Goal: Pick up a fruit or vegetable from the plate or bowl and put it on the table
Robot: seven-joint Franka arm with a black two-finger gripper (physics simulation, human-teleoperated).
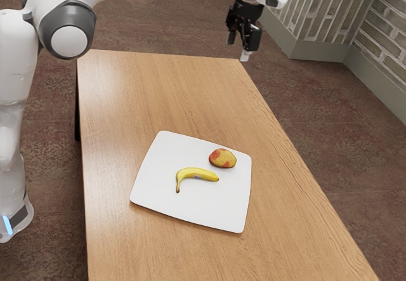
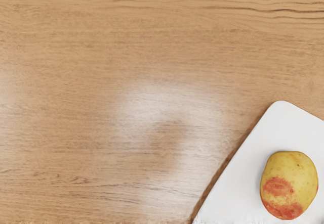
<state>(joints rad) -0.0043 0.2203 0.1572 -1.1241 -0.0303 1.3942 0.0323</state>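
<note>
While the black gripper (image 1: 239, 46) hangs in the air well apart from the white plate (image 1: 149, 190), its fingers stand apart, nothing between them. Mango (image 1: 222, 158) and banana (image 1: 200, 172) both on plate, near each other. Plate sits on wooden table (image 1: 158, 84).

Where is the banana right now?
In the exterior view, the banana lies near the middle of the white plate, just to the exterior view's left of the red-and-yellow fruit, not touching it.
</note>
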